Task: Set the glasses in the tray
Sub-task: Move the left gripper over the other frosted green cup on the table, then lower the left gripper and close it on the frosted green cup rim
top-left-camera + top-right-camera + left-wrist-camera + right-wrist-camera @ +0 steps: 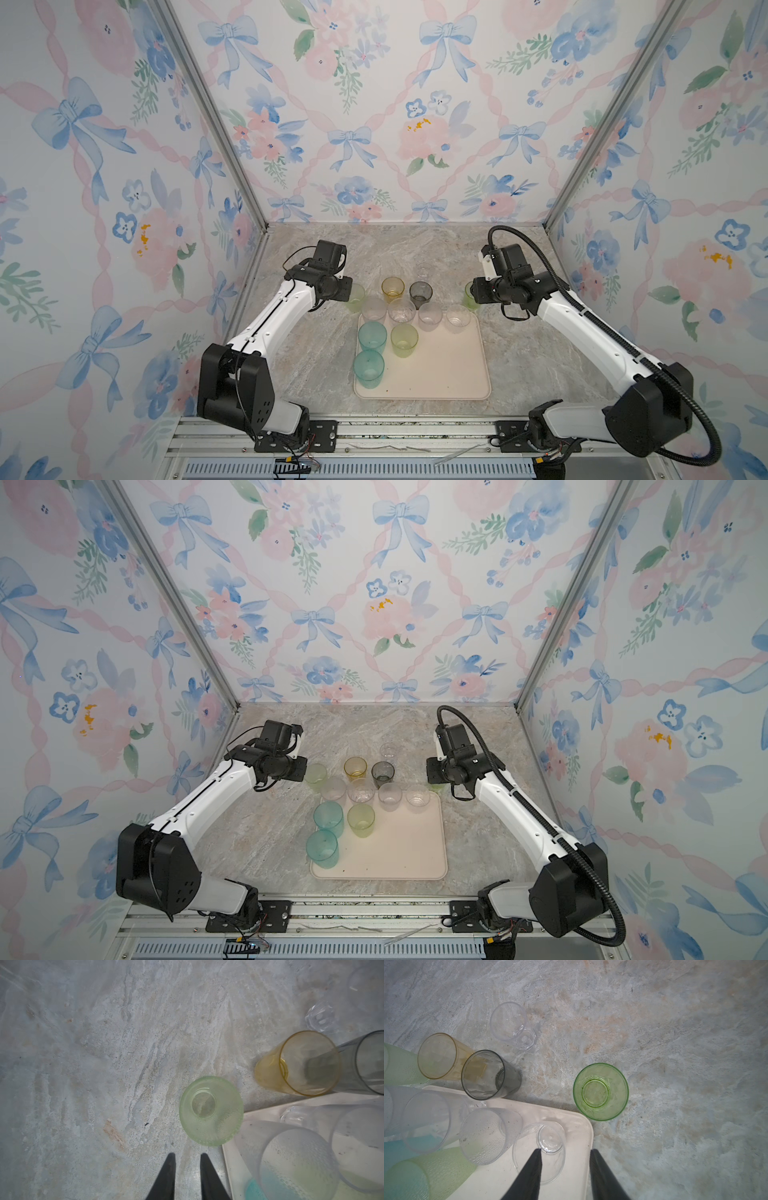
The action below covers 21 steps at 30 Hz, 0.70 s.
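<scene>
The cream tray (pixel 449 370) holds two teal glasses (pixel 372 337), a pale green one (pixel 404 340) and several clear ones (pixel 430 316) along its far edge. Off the tray stand a pale green glass (pixel 211 1110), an amber one (pixel 392 289), a smoky grey one (pixel 420 294), a clear one (pixel 424 270) and a green one (pixel 601 1092). My left gripper (pixel 188 1156) is narrowly open and empty, just short of the pale green glass. My right gripper (pixel 566 1150) is open and empty above the tray's far right corner (pixel 577 1124), one finger overlapping a clear glass (pixel 550 1138).
The marble tabletop (pixel 316 345) is walled by floral panels on three sides. The near half of the tray carries only a teal glass, at the left. Both arms' bases sit on a metal rail (pixel 415 432) at the front edge.
</scene>
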### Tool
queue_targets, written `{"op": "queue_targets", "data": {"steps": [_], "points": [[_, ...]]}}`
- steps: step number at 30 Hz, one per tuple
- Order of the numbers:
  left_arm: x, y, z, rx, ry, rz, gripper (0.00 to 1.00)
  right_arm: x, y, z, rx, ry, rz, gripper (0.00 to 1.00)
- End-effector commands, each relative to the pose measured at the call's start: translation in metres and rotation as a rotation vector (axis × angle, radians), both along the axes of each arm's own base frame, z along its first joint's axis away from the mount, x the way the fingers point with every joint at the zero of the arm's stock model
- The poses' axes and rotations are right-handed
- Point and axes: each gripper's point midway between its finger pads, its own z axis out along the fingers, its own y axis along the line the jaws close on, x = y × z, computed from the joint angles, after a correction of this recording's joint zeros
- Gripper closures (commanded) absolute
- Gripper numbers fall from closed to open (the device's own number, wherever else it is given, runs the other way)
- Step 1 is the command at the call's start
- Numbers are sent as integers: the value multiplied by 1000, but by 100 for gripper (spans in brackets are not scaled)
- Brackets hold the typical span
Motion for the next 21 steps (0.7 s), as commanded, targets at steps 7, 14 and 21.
{"op": "queue_targets", "data": {"steps": [7,14,21], "points": [[10,-2,-20,-47,20,1,77,3,-1,-3,-11,-1,4,58],[17,-1,-27,-50,23,6,76,3,-1,-4,-14,3,5,58],[22,0,-42,-42,53,6,76,3,-1,-4,-14,2,4,58]]}}
